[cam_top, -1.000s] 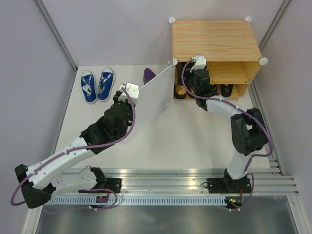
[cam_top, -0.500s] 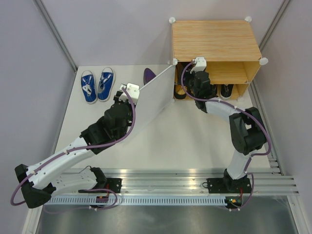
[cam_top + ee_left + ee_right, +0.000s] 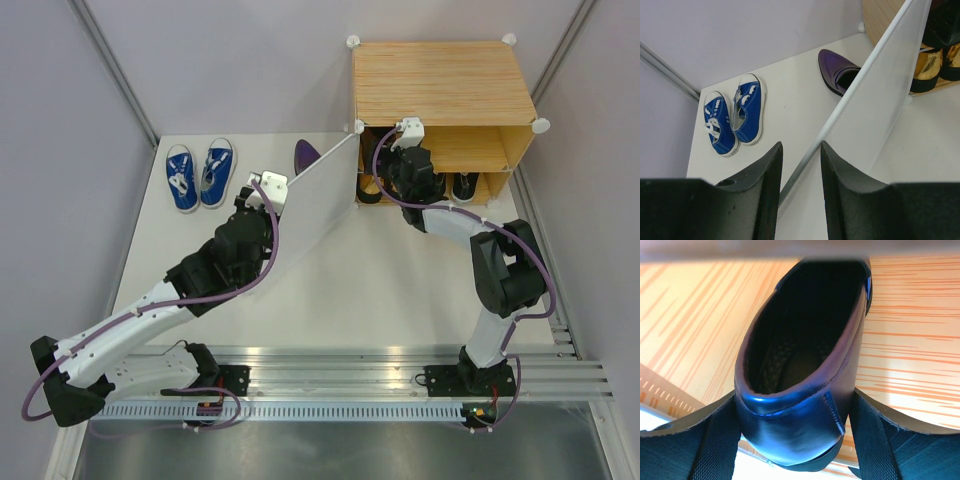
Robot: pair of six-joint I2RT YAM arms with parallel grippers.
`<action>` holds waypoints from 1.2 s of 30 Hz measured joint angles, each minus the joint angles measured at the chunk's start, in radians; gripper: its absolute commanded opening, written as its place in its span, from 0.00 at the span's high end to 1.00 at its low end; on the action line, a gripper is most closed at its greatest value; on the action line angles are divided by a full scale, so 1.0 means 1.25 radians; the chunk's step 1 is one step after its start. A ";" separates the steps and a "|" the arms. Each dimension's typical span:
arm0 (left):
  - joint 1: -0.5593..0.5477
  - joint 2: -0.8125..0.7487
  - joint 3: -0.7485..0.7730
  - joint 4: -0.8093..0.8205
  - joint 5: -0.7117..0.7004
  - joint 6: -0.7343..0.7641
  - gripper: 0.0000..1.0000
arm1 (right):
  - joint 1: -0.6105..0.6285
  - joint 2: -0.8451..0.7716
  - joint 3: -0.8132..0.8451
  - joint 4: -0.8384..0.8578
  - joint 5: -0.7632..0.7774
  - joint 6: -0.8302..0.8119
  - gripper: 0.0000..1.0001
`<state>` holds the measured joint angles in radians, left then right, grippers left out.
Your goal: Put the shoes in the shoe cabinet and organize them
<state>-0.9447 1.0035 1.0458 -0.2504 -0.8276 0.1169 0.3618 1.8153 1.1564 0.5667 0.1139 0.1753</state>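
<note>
Right claw (image 3: 795, 405): clamping both sides of the heel of a dark glossy slip-on shoe with a purplish-blue sheen (image 3: 805, 355) and holding it on a wood-grain shelf board inside the boxy light-wood-grain shoe cabinet (image 3: 440, 80). It is looking like the upper level, though that is hard to tell.
Left claw (image 3: 800, 146): straddling the free edge of the flat white door panel (image 3: 880, 100) with its jaws apart, not pinching it, and seemingly propping the door wide.
Already stored: the shiny gold shoes (image 3: 927, 67) are sitting at the left of the lower level and the black shoes (image 3: 465, 185) at its right.
Waiting outside: the blue sneakers with white laces and toes (image 3: 735, 117) are standing side by side on the white table (image 3: 380, 290), well apart from the cabinet. One dark purple pointed dress shoe (image 3: 837, 70) is lying just behind the door.
Progress: roughly half done, by my judgement. The held shoe is going in, while its mate and the sneakers are awaiting their turn.
Change over the last second: the right wrist is shifting only slightly at the cabinet mouth. The left arm, door and loose shoes are staying put.
</note>
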 measured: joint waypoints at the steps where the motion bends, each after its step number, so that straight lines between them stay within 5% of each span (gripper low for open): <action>1: 0.000 0.000 0.000 0.000 0.000 0.000 0.60 | 0.000 0.000 0.000 0.001 -0.003 0.002 0.41; 17: 0.000 0.000 0.000 0.000 0.006 0.000 0.57 | 0.006 0.000 0.020 -0.023 -0.002 0.074 0.03; 36: 0.000 0.002 0.002 -0.013 0.024 -0.001 0.42 | 0.009 -0.119 -0.023 -0.239 0.005 0.075 0.02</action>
<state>-0.9447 1.0054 1.0481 -0.2661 -0.7975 0.1162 0.3729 1.6669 1.1282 0.2676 0.1207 0.2695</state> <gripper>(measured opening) 0.541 0.982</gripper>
